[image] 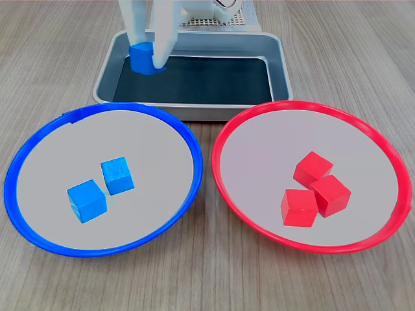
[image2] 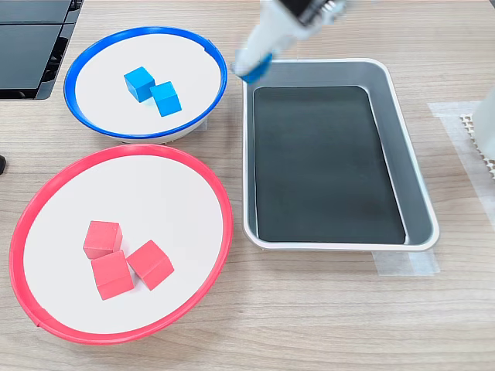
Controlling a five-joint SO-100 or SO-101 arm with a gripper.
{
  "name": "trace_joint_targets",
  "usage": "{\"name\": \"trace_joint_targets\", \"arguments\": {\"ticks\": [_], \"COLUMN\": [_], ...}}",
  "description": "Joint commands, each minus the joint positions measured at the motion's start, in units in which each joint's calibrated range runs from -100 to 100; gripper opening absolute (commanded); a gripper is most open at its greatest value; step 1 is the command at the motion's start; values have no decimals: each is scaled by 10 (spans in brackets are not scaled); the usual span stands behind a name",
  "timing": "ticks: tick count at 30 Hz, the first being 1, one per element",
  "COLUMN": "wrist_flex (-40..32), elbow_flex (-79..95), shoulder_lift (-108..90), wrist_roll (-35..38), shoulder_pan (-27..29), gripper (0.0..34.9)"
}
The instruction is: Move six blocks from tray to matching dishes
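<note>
My gripper (image: pixel 146 61) is shut on a blue block (image: pixel 142 59), held above the tray (image: pixel 279 65) at the first exterior view's far left. In the second exterior view the gripper (image2: pixel 251 68) is blurred and hangs over the tray's (image2: pixel 418 201) top left corner, beside the blue-rimmed dish (image2: pixel 189 66). The tray's black bottom is bare. Two blue blocks (image: pixel 117 175) (image: pixel 86 199) lie in the blue-rimmed dish (image: pixel 152 152). Three red blocks (image: pixel 312 168) (image: pixel 331 194) (image: pixel 299 207) sit clustered in the red-rimmed dish (image: pixel 259 162), which the second exterior view shows at lower left (image2: pixel 155 193).
The dishes stand side by side on a wooden table, nearly touching the tray. A black device (image2: pixel 31 46) lies at the second exterior view's top left. A strip of clear tape (image2: pixel 406 263) holds the tray's corner. The arm's white base (image2: pixel 487 116) stands at the right edge.
</note>
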Motion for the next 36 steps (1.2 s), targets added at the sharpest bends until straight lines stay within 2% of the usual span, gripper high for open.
{"name": "trace_joint_targets", "arguments": {"ticks": [1,6,7,9,10,11,13,14,16,17,18,20,21,25,29,34,36], "wrist_flex": [-35,-109,-123,-141,-147,-154,-155,-159,-180,-201,-235,-286,-329,-373,-291,-201,-140], "elbow_flex": [-191,-255,-255,-250,-248,-242,-228,-209,-147,-109,-47,54,153,365,521,605,609], "shoulder_lift": [110,216,231,246,249,249,237,220,163,132,74,-21,-120,-356,-595,-725,-759], "wrist_roll": [-110,-127,-123,-118,-116,-115,-115,-115,-117,-121,-135,-159,-195,-274,-323,-324,-323], "shoulder_pan": [-17,-23,-23,-23,-23,-23,-21,-20,-23,-25,-32,-48,-64,-88,-96,-74,-68], "gripper": [0,3,71,170,193,197,184,157,82,59,3,2,1,0,0,0,0]}}
